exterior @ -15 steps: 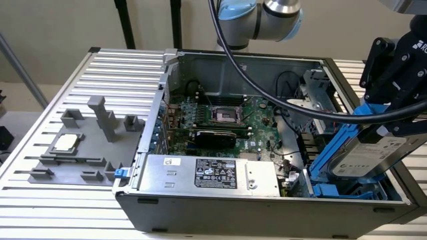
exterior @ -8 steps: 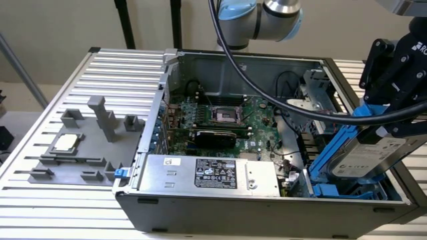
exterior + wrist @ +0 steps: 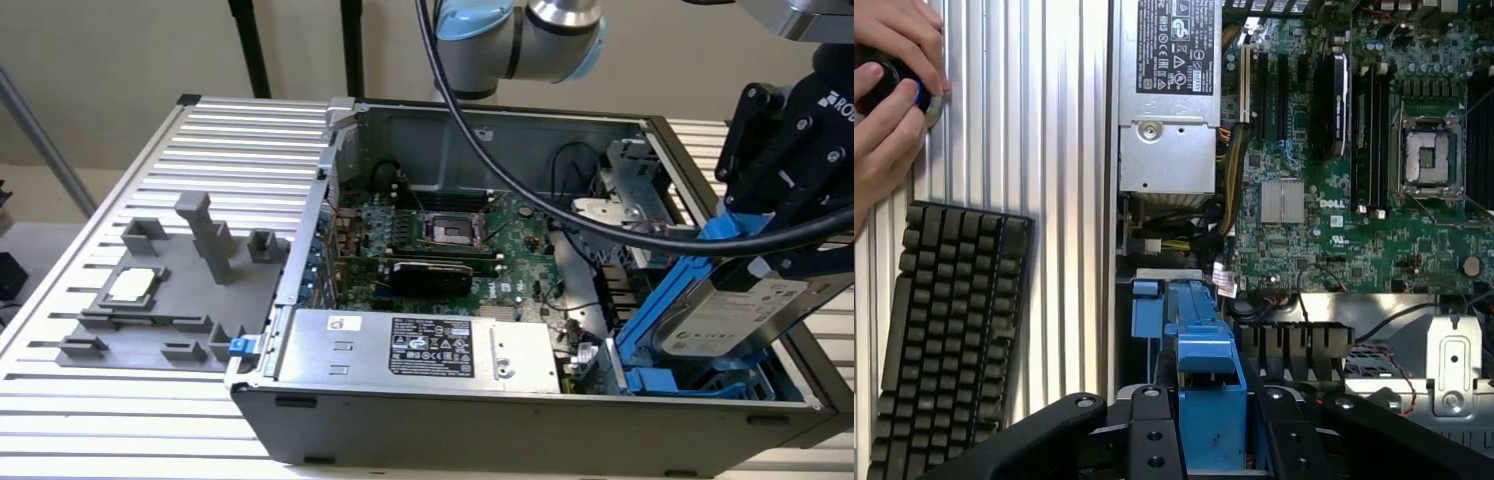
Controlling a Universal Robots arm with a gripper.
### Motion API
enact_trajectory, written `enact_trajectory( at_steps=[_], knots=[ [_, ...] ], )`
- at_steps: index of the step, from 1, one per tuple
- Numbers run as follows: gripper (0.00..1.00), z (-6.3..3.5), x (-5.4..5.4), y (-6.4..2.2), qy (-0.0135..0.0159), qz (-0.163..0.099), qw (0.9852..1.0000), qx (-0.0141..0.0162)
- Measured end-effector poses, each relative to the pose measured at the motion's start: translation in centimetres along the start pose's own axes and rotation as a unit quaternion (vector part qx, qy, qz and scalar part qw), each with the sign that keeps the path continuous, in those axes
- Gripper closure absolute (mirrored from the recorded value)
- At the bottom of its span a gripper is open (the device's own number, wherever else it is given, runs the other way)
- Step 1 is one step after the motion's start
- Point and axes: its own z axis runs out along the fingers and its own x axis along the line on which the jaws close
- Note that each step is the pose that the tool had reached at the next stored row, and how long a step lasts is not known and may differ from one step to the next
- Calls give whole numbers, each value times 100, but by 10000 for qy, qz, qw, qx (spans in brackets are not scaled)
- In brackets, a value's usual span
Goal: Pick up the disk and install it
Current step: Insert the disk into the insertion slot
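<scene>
Claw point(image 3: 763, 258) partly open, tight on disk point(image 3: 734, 315)

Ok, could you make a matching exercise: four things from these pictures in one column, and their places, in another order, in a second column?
Things:
1 disk
2 power supply
3 square chip
4 keyboard

Places:
A on the grey fixture
B in the gripper
C on the slatted table, near a person's hand
D mounted inside the computer case

Pairs: 1-B, 2-D, 3-A, 4-C
</scene>
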Motion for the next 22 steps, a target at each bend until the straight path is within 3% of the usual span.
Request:
enact_trajectory(
  at_steps=[22],
  knots=[
    [67,94,-20,-13,0,3,10000,-27]
  ],
)
